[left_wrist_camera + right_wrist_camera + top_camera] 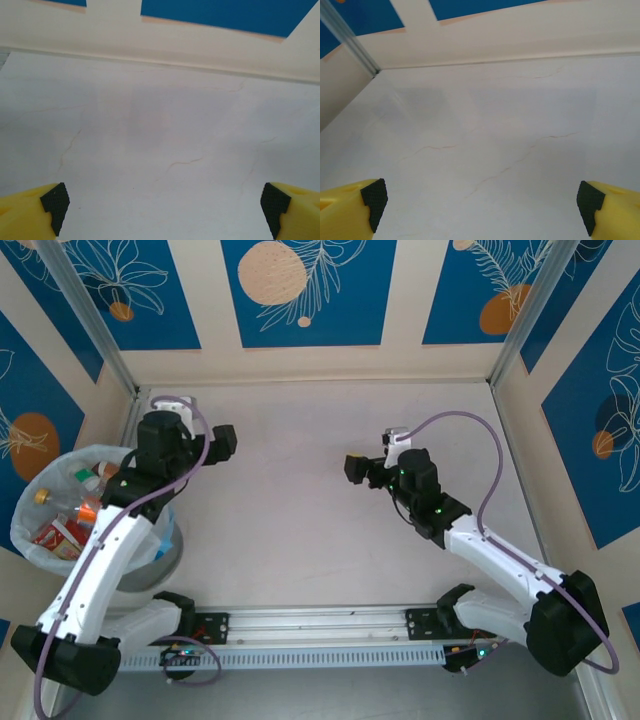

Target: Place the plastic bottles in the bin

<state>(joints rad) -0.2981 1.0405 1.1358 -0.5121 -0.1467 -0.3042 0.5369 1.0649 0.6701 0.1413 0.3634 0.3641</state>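
The left tool (165, 205) and right tool (482, 202) gape apart, empty. The bottles (60, 535) lie in the bin (22, 530) at left; likely light, thin-walled, slippery: pinch mid-body, gently.

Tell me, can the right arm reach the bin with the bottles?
Probably not. The bin sits at the far left, past the left arm, and the right arm is far across the table.
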